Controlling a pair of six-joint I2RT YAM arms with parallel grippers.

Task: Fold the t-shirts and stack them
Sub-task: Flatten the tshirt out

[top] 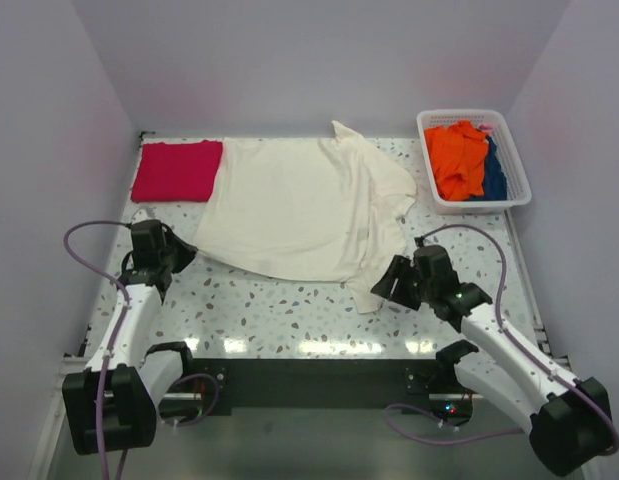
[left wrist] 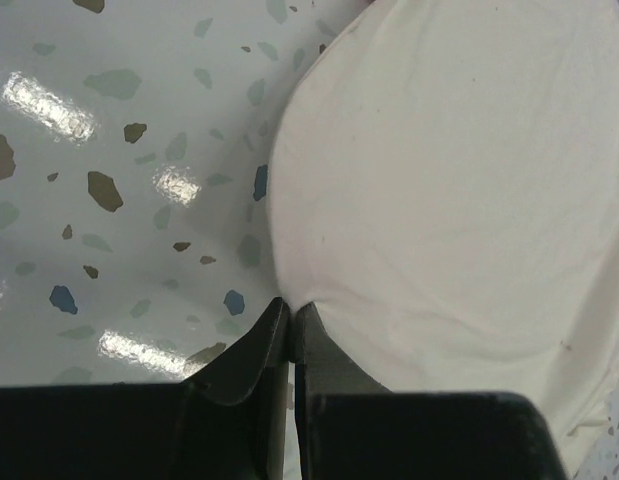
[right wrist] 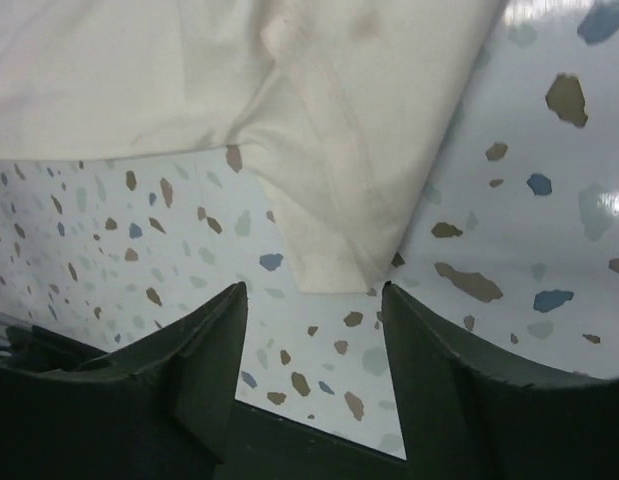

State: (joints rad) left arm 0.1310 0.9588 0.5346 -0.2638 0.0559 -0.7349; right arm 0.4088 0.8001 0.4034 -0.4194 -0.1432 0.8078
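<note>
The left hand point(left wrist: 291, 322) was pressed together, seemingly pinching the large cream-white cloth t-shirt point(top: 299, 205) at its edge. The right hand point(right wrist: 314, 300) stood apart, the sleeve tip free on the speckled desk point(right wrist: 549, 200).

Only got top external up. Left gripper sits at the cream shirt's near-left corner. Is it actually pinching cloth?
Observer: Yes. The left wrist view shows the left gripper shut, with the edge of the cream t-shirt puckered into its tips.
Operator: Right one gripping the sleeve end?
Observer: No. The right wrist view shows the right gripper open, with a hemmed corner of the shirt lying between the fingers, ungripped.
Operator: Is that corner lifted?
Observer: It appears to rest on the table, with a fold running up from its tip.
</note>
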